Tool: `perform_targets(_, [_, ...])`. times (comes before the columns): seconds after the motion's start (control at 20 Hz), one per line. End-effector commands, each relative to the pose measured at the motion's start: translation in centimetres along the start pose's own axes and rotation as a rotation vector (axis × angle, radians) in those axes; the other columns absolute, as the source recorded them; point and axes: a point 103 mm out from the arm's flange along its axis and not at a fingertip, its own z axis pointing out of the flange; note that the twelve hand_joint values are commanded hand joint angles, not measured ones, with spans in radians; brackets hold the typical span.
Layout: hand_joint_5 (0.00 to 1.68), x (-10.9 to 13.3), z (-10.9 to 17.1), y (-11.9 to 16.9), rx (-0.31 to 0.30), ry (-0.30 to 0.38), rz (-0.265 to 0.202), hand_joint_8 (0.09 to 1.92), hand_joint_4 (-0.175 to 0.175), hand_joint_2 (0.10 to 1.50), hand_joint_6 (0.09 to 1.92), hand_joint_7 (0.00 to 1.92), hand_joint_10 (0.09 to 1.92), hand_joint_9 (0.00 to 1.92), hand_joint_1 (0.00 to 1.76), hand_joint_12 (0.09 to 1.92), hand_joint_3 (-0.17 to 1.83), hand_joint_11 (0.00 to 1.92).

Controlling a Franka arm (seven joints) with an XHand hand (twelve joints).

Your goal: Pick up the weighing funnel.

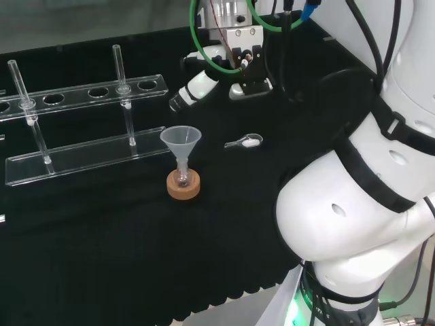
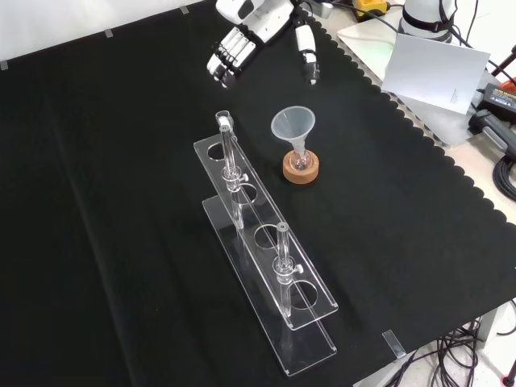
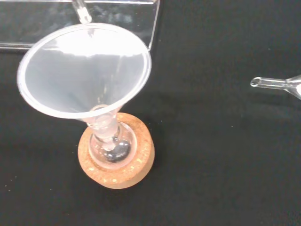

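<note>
The weighing funnel (image 1: pixel 245 142), a small clear scoop with a short stem, lies on the black cloth to the right of the big funnel in the head view. Its stem (image 3: pixel 273 84) shows at the wrist view's edge. My hand (image 1: pixel 202 80) hovers farther back than the scoop and a little to its left, apart from it. The fingers (image 2: pixel 227 58) are relaxed and the thumb (image 2: pixel 310 58) is spread, with nothing held. The hand (image 2: pixel 254 24) enters at the front view's top.
The big funnel (image 1: pixel 181 140) stands with its stem in a small flask on a cork ring (image 1: pixel 183 186), also close in the wrist view as funnel (image 3: pixel 84 70) and cork ring (image 3: pixel 117 162). A clear tube rack (image 1: pixel 81 129) holding two tubes stands left of it; rack (image 2: pixel 266 258).
</note>
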Motion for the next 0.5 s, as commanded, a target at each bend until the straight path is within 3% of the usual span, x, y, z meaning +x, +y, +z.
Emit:
perform_targets(0.05, [0.0, -1.1, 0.4, -0.1, 0.007, 0.012, 0.026, 0.09, -0.041, 0.63, 0.09, 0.0, 0.09, 0.0, 0.49, 0.09, 0.03, 0.0])
perform_targets(0.3, [0.0, -2.6, 0.5, 0.0, -0.042, -0.005, 0.038, 0.09, -0.042, 0.63, 0.09, 0.0, 0.09, 0.0, 0.5, 0.09, 0.03, 0.0])
perform_targets(0.5, [0.0, -4.1, 0.6, 0.0, -0.046, -0.024, 0.056, 0.09, -0.04, 0.62, 0.09, 0.02, 0.09, 0.01, 0.53, 0.09, 0.02, 0.0])
